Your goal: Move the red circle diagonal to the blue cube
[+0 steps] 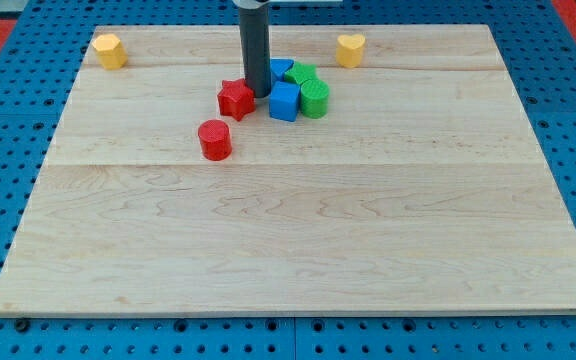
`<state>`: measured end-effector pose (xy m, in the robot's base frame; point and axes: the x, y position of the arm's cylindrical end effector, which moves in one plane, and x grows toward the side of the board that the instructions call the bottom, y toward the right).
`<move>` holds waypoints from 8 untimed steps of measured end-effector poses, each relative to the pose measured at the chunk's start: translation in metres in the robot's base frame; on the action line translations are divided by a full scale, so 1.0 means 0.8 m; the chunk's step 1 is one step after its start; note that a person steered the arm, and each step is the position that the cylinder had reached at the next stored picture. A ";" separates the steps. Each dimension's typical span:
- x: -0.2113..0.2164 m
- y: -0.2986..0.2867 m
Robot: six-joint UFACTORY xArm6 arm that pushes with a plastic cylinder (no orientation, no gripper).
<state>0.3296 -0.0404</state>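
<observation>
The red circle lies on the wooden board, left of centre in the upper half. The blue cube sits up and to the right of it, in a cluster. My tip stands between the red star and the blue cube, close to both. The red circle is below and to the left of my tip, apart from it.
A second blue block shows behind the rod. A green block and a green cylinder touch the blue cube's right side. Yellow blocks sit near the top left and at the top just right of centre. The board rests on a blue pegboard.
</observation>
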 end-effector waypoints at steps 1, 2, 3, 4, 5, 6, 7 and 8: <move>-0.032 -0.038; -0.071 -0.073; -0.090 -0.045; -0.067 -0.019; -0.025 -0.017; -0.012 -0.026; 0.020 -0.080; 0.033 -0.101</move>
<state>0.3557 -0.1208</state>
